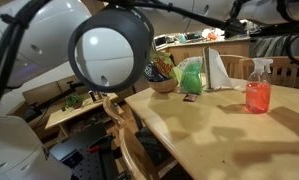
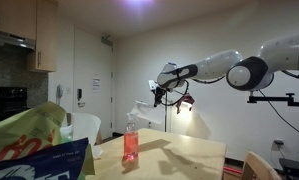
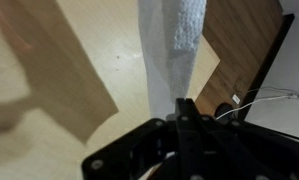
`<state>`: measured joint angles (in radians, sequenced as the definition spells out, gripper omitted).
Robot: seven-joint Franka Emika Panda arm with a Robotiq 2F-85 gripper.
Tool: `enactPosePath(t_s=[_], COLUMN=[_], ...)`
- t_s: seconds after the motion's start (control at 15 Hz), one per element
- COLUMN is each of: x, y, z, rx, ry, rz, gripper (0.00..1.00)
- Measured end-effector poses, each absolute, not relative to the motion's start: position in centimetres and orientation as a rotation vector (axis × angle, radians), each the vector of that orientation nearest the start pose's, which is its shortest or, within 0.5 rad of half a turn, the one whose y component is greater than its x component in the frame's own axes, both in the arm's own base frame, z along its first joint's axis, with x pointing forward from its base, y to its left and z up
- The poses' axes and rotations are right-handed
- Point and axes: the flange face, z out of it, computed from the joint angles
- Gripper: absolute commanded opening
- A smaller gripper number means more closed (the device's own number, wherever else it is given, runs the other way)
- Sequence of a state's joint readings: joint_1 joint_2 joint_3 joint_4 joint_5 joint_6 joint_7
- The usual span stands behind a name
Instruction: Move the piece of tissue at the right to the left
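Carry step under way: the gripper (image 3: 179, 105) pinches the piece of tissue (image 3: 174, 40) by one end. In the wrist view the fingers are pressed together on the white sheet, which hangs free over the wooden table (image 3: 69, 40). In an exterior view the gripper (image 2: 169, 97) hangs high in the air, well above the red spray bottle (image 2: 131, 146) and off to one side of it. The tissue itself is visible from that camera.

The arm reaches out nearly level from its big elbow joint, with the wrist bent so the claw points down towards the tabletop (image 2: 189, 155).

With the grasp apparently made and the sheet clear of the surface, what remains looks like the sideways travel. Next come a descent on the far side of the spray bottle and a release. The limp paper will probably sway, so the crossing calls for an unhurried pace and enough height to clear the bottle's trigger head.
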<state>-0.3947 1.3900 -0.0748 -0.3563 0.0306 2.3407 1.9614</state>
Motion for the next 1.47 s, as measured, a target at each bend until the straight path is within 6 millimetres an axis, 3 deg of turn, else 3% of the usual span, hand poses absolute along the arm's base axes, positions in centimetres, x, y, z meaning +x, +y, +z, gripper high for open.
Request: enactPosePath(t_s=[0.6,0.73,0.93,1.47], x=[77.6,77.2,77.0,77.1], y=[-35.5,-35.7,-35.0,-34.6], z=[35.7,35.7,33.9,33.2], rx=[-0.958,-0.984,-1.032,-1.053], ry=[2.417,2.489,2.602,2.621], rz=[-0.806,-0.771,-0.663,-0.64], gripper=[0.0,0.0,0.01,0.0])
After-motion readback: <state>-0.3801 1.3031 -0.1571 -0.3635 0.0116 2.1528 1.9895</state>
